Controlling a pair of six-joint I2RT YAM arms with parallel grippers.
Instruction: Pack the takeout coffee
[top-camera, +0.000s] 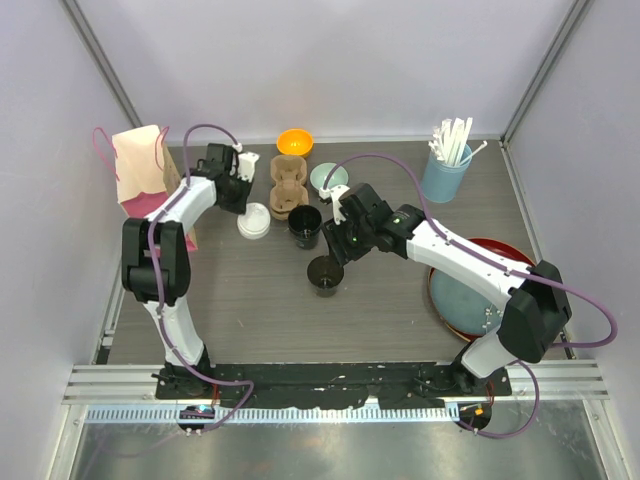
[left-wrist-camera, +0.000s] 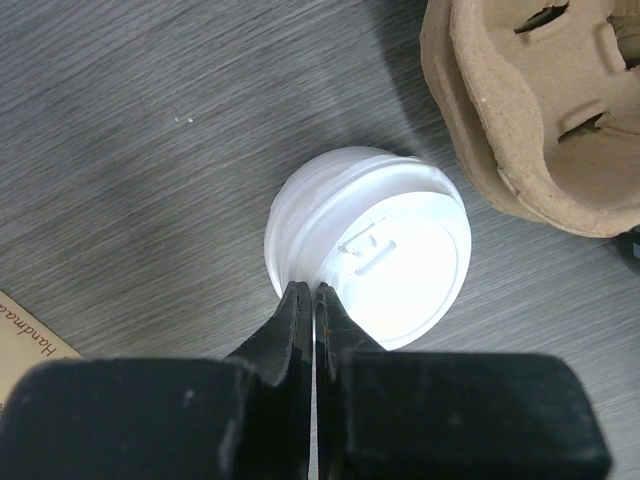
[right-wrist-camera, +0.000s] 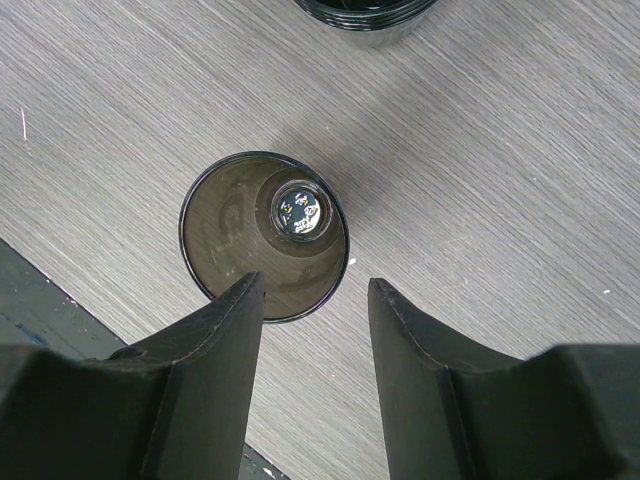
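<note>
Two dark see-through plastic cups stand open, without lids. One cup (top-camera: 325, 273) is under my right gripper (top-camera: 332, 256); the other cup (top-camera: 305, 224) stands just behind it. In the right wrist view my right gripper (right-wrist-camera: 315, 285) is open above the near cup (right-wrist-camera: 240, 240), its left finger over the rim, with the other cup (right-wrist-camera: 365, 12) at the top edge. A small stack of white lids (top-camera: 254, 223) lies on the table to the left. My left gripper (left-wrist-camera: 312, 290) is shut, pinching the rim of the top lid (left-wrist-camera: 400, 260).
A brown cardboard cup carrier (top-camera: 288, 187) sits behind the lids and shows in the left wrist view (left-wrist-camera: 540, 110). An orange bowl (top-camera: 294, 142), a pale bowl (top-camera: 328, 178), a blue tumbler of straws (top-camera: 445, 172), a pink paper bag (top-camera: 140, 172) and a red-rimmed plate (top-camera: 500, 246) stand around.
</note>
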